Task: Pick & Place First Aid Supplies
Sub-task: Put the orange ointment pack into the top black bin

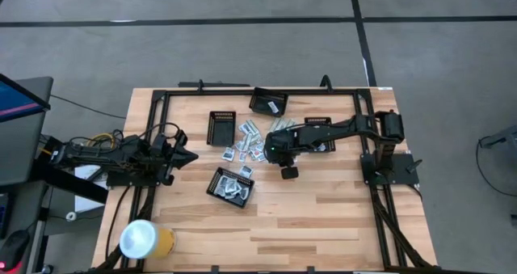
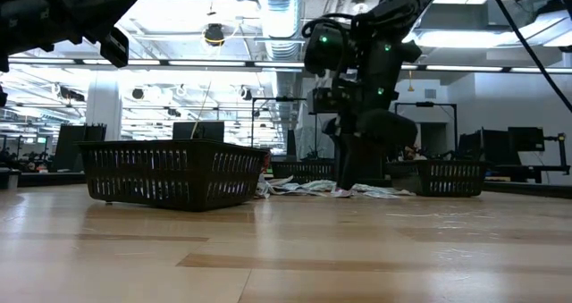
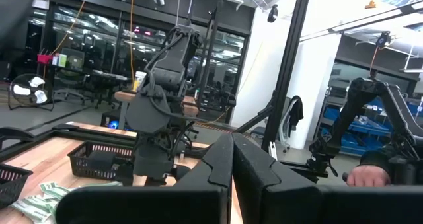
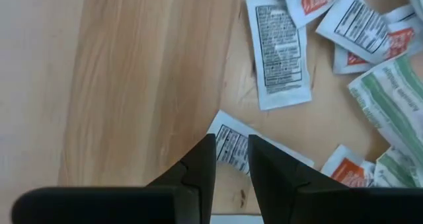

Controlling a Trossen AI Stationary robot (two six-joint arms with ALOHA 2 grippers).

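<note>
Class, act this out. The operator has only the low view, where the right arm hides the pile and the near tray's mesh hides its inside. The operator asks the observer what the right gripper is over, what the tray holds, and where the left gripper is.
Operator: What is the right gripper over?
Observer: The right gripper is over a white packet with black print, at the edge of the pile.
Operator: Is the near tray filled?
Observer: The tray already holds several packets.
Operator: And the left gripper?
Observer: The left gripper waits shut and empty at the table's left side.
</note>
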